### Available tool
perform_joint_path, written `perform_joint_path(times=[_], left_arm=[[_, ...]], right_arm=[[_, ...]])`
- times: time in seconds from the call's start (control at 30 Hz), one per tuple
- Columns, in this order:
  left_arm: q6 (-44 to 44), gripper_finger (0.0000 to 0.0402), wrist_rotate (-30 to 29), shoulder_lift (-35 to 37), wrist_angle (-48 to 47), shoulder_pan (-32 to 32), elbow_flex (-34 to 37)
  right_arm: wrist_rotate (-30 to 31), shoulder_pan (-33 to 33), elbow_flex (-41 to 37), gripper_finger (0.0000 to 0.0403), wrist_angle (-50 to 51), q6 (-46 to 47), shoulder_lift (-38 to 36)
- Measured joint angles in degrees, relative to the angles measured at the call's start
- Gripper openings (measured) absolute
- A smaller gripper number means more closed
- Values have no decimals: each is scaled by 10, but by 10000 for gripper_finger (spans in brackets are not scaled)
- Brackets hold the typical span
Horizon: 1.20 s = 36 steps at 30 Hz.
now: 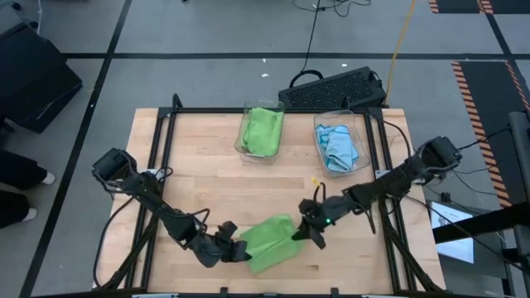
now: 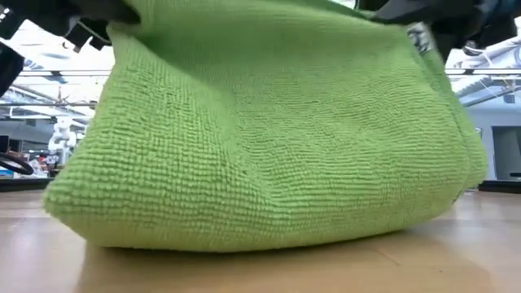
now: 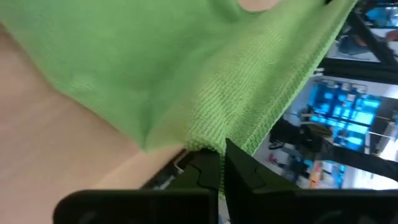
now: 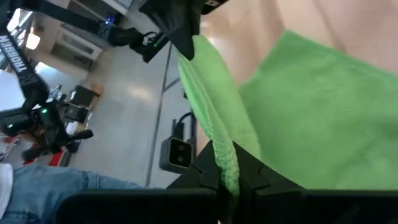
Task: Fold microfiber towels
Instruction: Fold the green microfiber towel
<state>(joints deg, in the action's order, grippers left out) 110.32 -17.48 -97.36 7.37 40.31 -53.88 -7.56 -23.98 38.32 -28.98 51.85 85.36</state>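
A lime green microfiber towel [image 1: 269, 240] lies near the table's front edge, between my two grippers. My left gripper [image 1: 236, 250] is shut on its left end and my right gripper [image 1: 308, 234] is shut on its right end. In the low view the towel [image 2: 269, 138] hangs from its raised top edge, and its bottom rests on the wood. More green towels [image 1: 262, 131] fill one clear bin at the back. Light blue towels [image 1: 338, 146] fill the other. My left gripper pinches the towel's hemmed edge [image 3: 214, 142] at its left end between its two fingers, coming slanting down from the table's left. That end is lifted; the cloth below slopes onto the table. My right gripper pinches the same edge's right end [image 4: 225, 155] between its two fingers, coming nearly level from the table's right. The edge [image 4: 208, 93] runs raised across to the left gripper [image 4: 180, 31], and the rest of the cloth lies on the wood.
The two clear bins [image 1: 245, 149] [image 1: 320, 161] stand at the table's far middle, with bare wood between them and the towel. A black case [image 1: 331, 87] lies behind the table. A person's leg [image 4: 56, 186] shows beside the table.
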Motion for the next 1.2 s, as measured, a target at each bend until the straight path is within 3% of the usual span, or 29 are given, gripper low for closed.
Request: perform_joint_path(times=[0.2, 0.5, 0.73, 1.2], left_arm=[[2, 5, -4, 0, -42, -20, 0], [51, 5, -3, 0, -135, -33, 1], [72, 7, -5, 0, -153, -49, 1], [84, 28, -1, 0, -194, -83, 1]], right_arm=[[-33, 48, 0, 3, 7, -5, 15], [-48, 69, 21, 4, -18, -18, 95], [-46, 88, 42, 4, -23, -26, 148], [-35, 109, 42, 15, -8, -39, 151]])
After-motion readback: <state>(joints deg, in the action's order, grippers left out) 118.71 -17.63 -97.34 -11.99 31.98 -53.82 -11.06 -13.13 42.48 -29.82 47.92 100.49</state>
